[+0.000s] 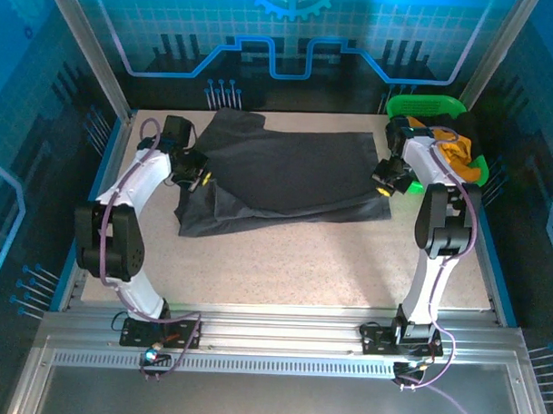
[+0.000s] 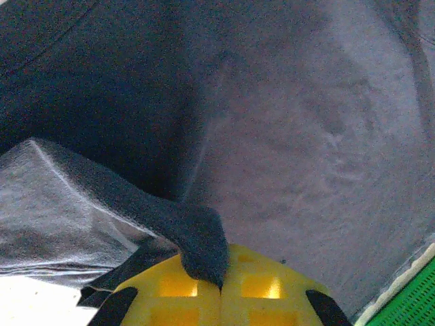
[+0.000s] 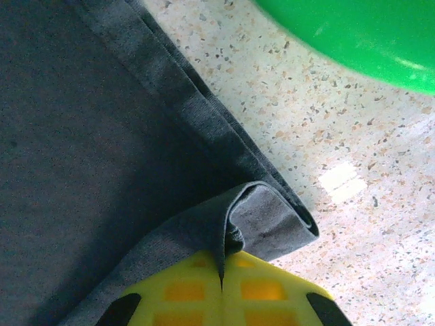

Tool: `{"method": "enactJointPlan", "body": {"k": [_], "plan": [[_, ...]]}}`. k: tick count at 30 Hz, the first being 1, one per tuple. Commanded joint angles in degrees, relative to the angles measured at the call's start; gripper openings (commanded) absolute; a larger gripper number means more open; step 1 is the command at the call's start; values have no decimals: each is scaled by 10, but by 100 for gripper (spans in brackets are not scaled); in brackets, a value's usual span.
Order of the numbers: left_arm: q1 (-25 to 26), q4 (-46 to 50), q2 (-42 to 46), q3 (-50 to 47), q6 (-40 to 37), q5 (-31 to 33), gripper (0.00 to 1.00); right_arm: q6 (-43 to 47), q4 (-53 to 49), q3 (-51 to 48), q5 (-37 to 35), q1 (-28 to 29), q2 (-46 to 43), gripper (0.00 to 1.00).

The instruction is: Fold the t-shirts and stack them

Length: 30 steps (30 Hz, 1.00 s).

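Note:
A large dark charcoal t-shirt (image 1: 287, 176) lies spread across the far half of the table, partly folded over itself. My left gripper (image 1: 198, 174) is at its left edge, shut on a pinch of the dark cloth (image 2: 200, 248) between yellow fingers (image 2: 262, 285). My right gripper (image 1: 386, 181) is at the shirt's right edge, shut on a curled fold of the hem (image 3: 262, 221) just above the speckled tabletop (image 3: 340, 136). An orange-yellow t-shirt (image 1: 457, 148) sits in the green basket (image 1: 423, 107) at the back right.
The green basket's rim (image 3: 353, 34) lies close beyond the right gripper, and some green mesh (image 2: 414, 299) shows at the corner of the left wrist view. Bare speckled table (image 1: 293, 262) stretches between the shirt and the arm bases. Blue walls enclose the table.

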<state>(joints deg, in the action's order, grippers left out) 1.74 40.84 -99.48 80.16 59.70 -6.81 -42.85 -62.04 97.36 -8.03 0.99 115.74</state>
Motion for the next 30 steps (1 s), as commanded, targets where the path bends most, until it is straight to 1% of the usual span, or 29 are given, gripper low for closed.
{"method": "enactJointPlan", "body": {"k": [1, 13, 19, 20, 21, 22, 23, 24, 25, 27, 28, 30], "plan": [[-9, -6, -28, 42, -39, 14, 0, 1, -22, 26, -19, -8, 17, 0], [-13, 12, -131, 162, -103, 24, 0, -20, -27, 46, -21, -6, 39, 0], [-14, 21, -157, 178, -125, 33, 0, -11, -21, 57, -3, -4, 60, 0], [-15, 21, -160, 179, -130, 33, 3, -6, -20, 61, 0, -5, 66, 0], [-15, 27, -162, 184, -137, 35, 17, -1, -25, 70, 1, -4, 74, 0], [-16, 36, -162, 187, -143, 38, 32, 9, -27, 77, 4, -5, 80, 6], [-16, 41, -159, 188, -149, 42, 44, 19, -30, 84, 7, -5, 84, 14], [-16, 49, -149, 184, -154, 51, 54, 28, -37, 93, 6, -6, 87, 25], [-16, 58, -134, 174, -157, 60, 60, 36, -44, 99, 2, -5, 85, 34], [-21, 59, -82, 120, -150, 71, 61, 51, -45, 86, -11, -5, 60, 45], [-27, 56, -50, 79, -135, 73, 61, 56, -43, 67, -16, -4, 39, 49], [-47, 59, 17, -6, -99, 69, 59, 62, -27, 19, -18, -4, -2, 51]]}}
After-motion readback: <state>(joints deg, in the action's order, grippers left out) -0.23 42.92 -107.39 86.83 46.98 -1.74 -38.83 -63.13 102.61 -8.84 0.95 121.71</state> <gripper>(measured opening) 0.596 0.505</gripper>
